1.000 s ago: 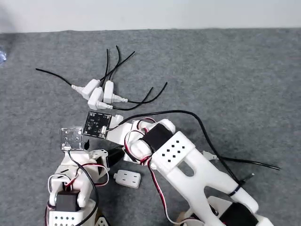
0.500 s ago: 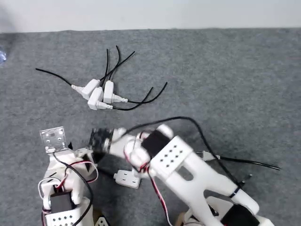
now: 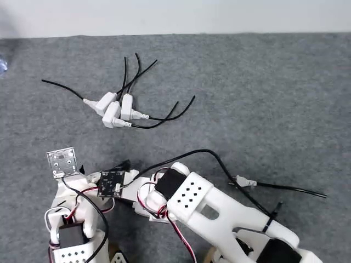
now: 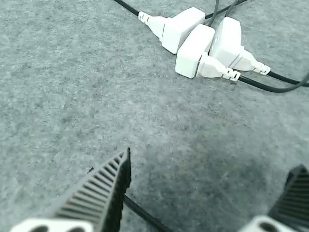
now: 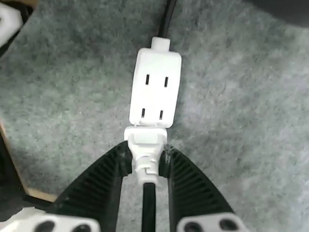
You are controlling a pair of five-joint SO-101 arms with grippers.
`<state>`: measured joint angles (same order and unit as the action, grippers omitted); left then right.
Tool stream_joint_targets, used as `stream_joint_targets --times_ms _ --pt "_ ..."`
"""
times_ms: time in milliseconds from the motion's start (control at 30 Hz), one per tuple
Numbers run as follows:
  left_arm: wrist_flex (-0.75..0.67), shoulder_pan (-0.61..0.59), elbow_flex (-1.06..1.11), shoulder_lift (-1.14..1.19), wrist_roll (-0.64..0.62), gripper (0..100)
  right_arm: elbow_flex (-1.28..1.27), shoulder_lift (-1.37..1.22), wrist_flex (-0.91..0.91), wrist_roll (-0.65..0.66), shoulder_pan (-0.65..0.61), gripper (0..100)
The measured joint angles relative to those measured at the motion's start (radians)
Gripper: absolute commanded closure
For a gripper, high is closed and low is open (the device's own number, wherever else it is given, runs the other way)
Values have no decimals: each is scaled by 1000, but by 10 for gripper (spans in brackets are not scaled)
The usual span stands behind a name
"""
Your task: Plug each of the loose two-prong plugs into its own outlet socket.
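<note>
White two-prong plug (image 5: 146, 142), clenched in your right gripper (image 5: 146, 157), butts the end of the white plastic outlet block (image 5: 155, 89) at near left, seemingly not yet seated; another white plug (image 3: 244, 181) lies loose at right, three far-left white plug-and-socket pairs (image 3: 115, 108) look joined, and your left gripper (image 4: 212, 166) hangs spread and empty.

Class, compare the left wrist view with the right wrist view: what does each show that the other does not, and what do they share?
Left wrist view's own: a cluster of three white connectors lying together, and the left gripper, open. Right wrist view's own: a white outlet block with two pairs of slots, and the right gripper shut on a white plug butted against the block's end. Shared: grey carpet and black cords.
</note>
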<state>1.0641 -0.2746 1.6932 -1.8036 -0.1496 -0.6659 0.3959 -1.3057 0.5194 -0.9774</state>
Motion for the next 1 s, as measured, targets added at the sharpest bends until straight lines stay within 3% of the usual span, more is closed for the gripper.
stream_joint_targets --times_ms 1000 --pt "0 0 0 0 0 542 -43 -114 138 -6 -2 990"
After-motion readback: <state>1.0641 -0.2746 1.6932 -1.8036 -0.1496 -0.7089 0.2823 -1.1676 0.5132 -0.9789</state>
